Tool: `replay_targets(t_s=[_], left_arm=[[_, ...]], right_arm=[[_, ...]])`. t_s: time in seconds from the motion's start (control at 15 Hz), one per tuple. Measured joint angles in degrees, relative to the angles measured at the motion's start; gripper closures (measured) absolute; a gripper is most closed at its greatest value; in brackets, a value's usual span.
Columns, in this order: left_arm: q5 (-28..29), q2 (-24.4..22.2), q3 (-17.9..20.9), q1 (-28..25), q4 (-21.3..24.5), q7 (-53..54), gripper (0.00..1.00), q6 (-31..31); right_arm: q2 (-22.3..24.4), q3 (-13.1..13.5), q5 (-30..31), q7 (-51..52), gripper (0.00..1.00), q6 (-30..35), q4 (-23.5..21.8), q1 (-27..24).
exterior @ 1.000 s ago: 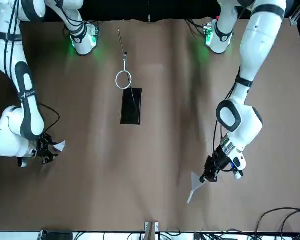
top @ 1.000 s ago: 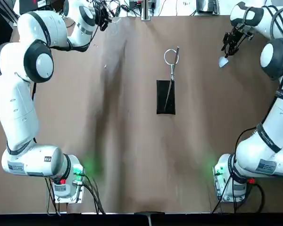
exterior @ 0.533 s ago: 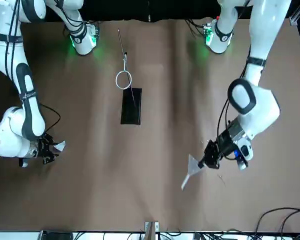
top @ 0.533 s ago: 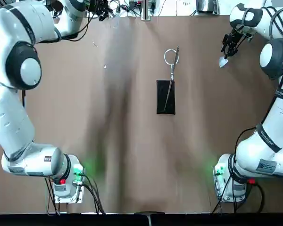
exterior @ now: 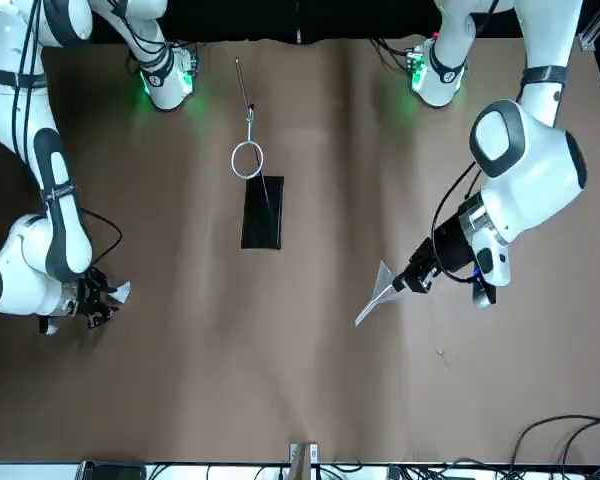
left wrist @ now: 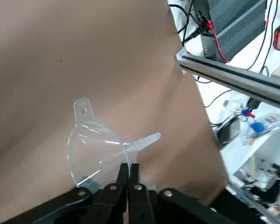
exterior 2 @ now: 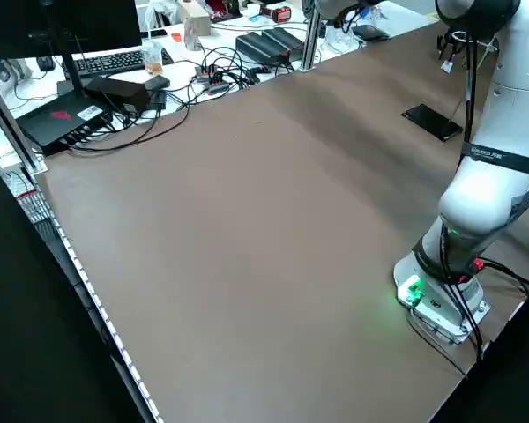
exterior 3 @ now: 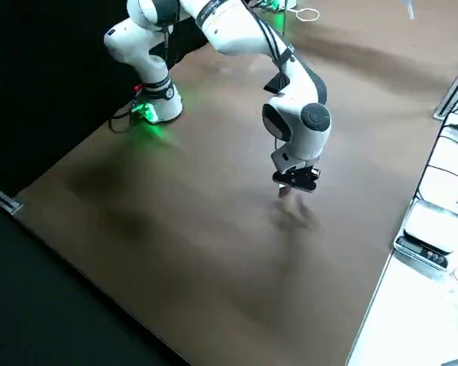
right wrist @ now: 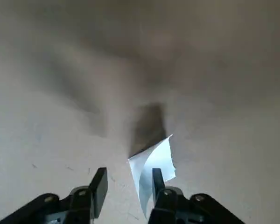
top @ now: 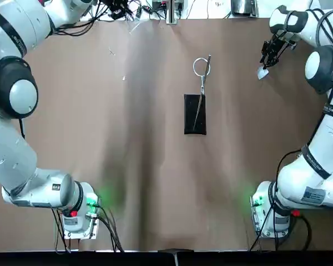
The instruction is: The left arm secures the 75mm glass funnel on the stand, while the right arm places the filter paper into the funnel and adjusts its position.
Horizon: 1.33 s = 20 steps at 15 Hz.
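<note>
Nearest you, at the robot's edge of the surface (top: 155,166), you have both green-lit arm bases, left (top: 82,210) and right (top: 266,210). Farther out, between the arms, you find the stand (top: 195,124) upright on its black plate, its wire ring (top: 193,66) on the far side of the rod. Beyond it, well to the right, your right tool (right wrist: 129,179) has its fingers spread; the filter paper (right wrist: 154,165) is at one finger, apparently touching it, though contact is hard to confirm. Toward the far left, your left tool (left wrist: 129,170) is clenched on the 75mm glass funnel (left wrist: 98,149), held tilted, well apart from the stand. Past the far edge, you see cables (exterior 2: 220,66).
</note>
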<state>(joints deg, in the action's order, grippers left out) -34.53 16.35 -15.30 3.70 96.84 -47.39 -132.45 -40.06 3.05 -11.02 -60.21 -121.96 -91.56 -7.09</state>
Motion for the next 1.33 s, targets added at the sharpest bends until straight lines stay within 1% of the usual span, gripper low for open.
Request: replay_targets(t_s=[0.13,0.2,0.27,0.33,0.53,0.6,0.73,0.8,0.87,0.93,1.0,1.13,1.27,1.33], left_arm=[[2.0,0.01,-0.11,0.01,-0.33,3.84,0.97,0.58],[2.17,0.01,-0.24,0.03,-0.34,6.41,0.97,0.78],[2.19,0.01,-0.45,0.05,-0.38,8.5,0.97,1.67],[2.31,0.0,-0.79,0.04,-0.44,9.82,0.97,3.8],[2.59,-0.01,-1.49,0.06,-0.77,13.21,0.97,12.01],[2.67,-0.03,-1.5,0.04,-0.81,14.21,0.97,13.66],[3.46,-0.04,-1.52,0.02,-0.85,15.61,0.97,17.03],[5.56,-0.05,-1.58,0.03,-0.89,15.85,0.97,18.87],[7.85,-0.08,-1.68,0.04,-0.94,15.85,0.97,20.35],[9.32,-0.14,-1.79,0.06,-0.98,15.88,0.97,21.22],[10.06,-0.22,-1.84,0.07,-1.01,16.14,0.97,21.89],[10.64,-0.44,-1.83,0.02,-1.08,16.93,0.97,23.94],[11.77,-0.58,-1.91,0.12,-1.12,17.14,0.97,25.41],[11.85,-0.58,-1.96,0.19,-1.12,17.25,0.97,25.49]], right_arm=[[-0.31,0.0,0.0,-0.12,0.54,-0.27,0.0,0.06],[-0.44,0.0,0.0,-0.2,0.57,-0.4,0.0,0.07],[-0.53,0.0,0.0,-0.22,0.57,-0.49,0.0,0.07],[-0.58,0.0,0.0,-0.26,0.61,-0.54,0.0,0.07],[-0.64,0.0,0.0,-0.3,0.63,-0.59,0.0,0.07],[-0.64,0.0,0.0,-0.33,0.68,-0.6,0.0,0.07],[-0.65,0.0,0.0,-0.35,0.71,-0.6,0.0,0.07],[-0.65,0.0,0.0,-0.37,0.71,-0.6,0.0,0.07],[-0.65,0.0,0.0,-0.42,0.75,-0.6,0.0,0.07],[-0.65,0.0,0.0,-0.43,0.76,-0.6,0.0,0.07],[-0.66,0.0,0.0,-0.5,0.83,-0.6,0.0,0.07],[-0.66,0.0,0.0,-0.82,0.86,-0.6,0.0,0.08],[-0.66,0.0,0.0,-1.15,0.92,-0.59,0.0,0.08],[-0.66,0.0,0.0,-1.19,0.92,-0.56,0.0,0.08]])
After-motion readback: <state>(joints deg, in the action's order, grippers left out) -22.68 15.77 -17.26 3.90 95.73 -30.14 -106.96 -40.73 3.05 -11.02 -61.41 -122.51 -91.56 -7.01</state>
